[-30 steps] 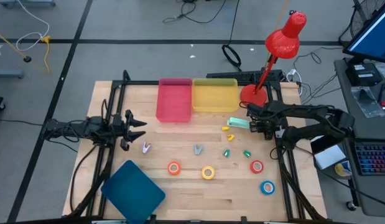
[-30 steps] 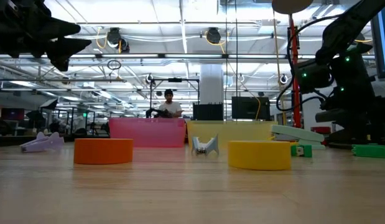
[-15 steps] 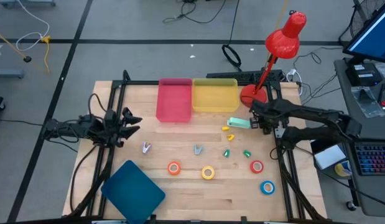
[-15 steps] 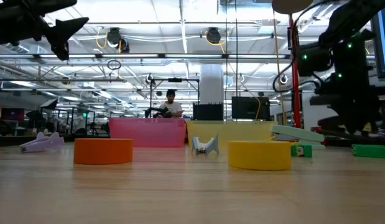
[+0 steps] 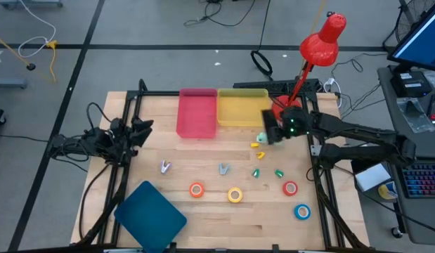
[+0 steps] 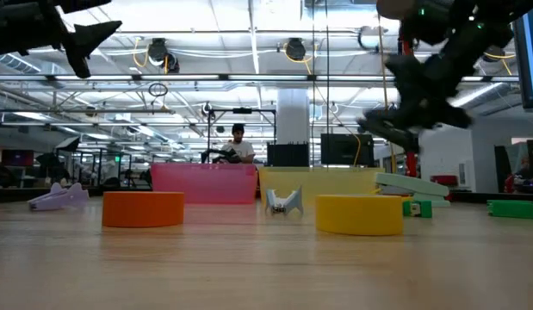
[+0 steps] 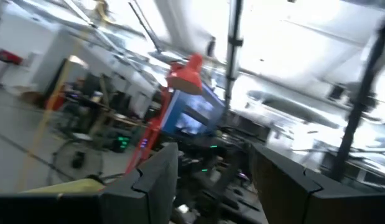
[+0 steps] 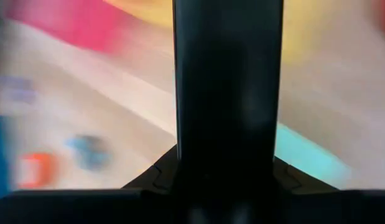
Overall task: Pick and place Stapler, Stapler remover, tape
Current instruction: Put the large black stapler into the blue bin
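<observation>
Nothing is sorted yet: the pink bin and yellow bin at upper centre look empty. The mint stapler lies just below the yellow bin, and four tape rolls, orange, yellow, red and blue, sit low across the table. My right gripper hovers above the stapler, fingers closed on something black in its wrist view. My left gripper waits at centre left, raised, jaws apart.
</observation>
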`<act>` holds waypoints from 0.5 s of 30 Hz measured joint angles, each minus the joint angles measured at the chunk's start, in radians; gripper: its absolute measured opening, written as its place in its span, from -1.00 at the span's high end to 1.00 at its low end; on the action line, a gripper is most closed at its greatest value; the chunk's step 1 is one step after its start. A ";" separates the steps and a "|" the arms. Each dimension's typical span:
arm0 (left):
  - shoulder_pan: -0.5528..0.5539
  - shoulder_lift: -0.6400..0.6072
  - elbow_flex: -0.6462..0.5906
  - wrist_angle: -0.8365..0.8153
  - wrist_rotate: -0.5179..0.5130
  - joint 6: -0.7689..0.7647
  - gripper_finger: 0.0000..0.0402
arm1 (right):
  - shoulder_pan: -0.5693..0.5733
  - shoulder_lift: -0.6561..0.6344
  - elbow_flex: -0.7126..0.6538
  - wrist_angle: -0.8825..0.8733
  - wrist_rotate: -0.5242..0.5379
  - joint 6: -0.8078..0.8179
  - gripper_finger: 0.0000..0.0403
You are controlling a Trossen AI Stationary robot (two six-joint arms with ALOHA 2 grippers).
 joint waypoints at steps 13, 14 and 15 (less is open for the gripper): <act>0.000 0.337 0.000 0.166 -0.124 -0.165 0.01 | 0.160 0.258 0.001 0.842 -0.074 0.021 0.44; 0.000 0.376 0.000 0.209 -0.128 -0.164 0.01 | 0.165 0.288 0.001 0.868 -0.087 0.031 0.44; 0.000 0.415 0.001 0.245 -0.128 -0.165 0.01 | 0.172 0.320 0.001 0.895 -0.099 0.042 0.44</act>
